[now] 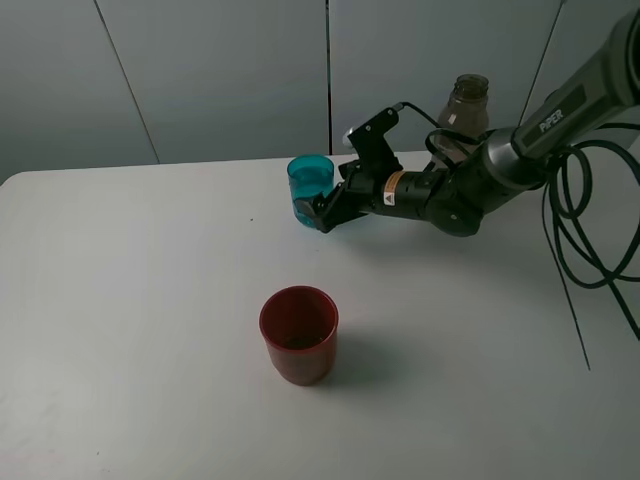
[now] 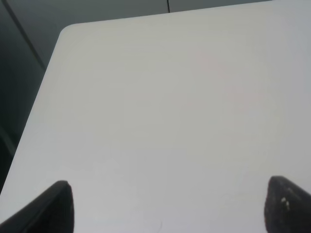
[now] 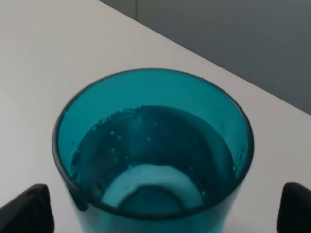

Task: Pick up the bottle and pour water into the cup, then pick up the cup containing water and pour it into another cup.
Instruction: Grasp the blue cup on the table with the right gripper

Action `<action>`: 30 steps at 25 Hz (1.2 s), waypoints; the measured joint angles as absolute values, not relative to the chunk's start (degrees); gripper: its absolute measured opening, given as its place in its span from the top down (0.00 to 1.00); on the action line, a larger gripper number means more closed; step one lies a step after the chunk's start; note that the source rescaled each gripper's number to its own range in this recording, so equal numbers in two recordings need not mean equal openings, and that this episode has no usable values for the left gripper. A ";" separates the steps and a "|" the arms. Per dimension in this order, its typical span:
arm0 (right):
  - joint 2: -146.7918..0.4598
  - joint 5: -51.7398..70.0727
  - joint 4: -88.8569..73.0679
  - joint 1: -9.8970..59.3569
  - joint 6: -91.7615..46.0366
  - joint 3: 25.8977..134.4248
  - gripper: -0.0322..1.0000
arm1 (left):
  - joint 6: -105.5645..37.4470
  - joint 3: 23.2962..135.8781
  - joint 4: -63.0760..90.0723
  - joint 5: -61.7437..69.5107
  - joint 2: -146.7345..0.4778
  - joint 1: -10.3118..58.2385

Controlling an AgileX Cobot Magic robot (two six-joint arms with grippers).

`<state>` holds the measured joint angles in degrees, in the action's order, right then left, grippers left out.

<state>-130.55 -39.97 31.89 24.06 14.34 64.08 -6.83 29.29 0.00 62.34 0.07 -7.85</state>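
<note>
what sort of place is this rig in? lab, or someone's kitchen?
Probably a robot lab test bench, not a kitchen: a plain white tabletop, grey wall panels behind it, and a black cabled robot arm reaching to a teal-blue translucent plastic cup.

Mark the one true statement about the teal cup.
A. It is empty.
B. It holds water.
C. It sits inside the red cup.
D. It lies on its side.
B: the right wrist view looks down into the upright teal cup and shows water with small bubbles along its edge, while the red cup stands apart from it on the table.
</note>
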 joint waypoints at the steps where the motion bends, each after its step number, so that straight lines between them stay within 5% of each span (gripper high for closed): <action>1: -130.55 -39.97 31.89 24.10 14.34 64.43 0.00 | -6.83 29.29 0.00 62.34 0.07 -7.85; 30: -137.84 -40.44 33.75 26.00 15.94 73.02 0.00 | -7.08 29.29 0.00 62.34 0.07 -7.85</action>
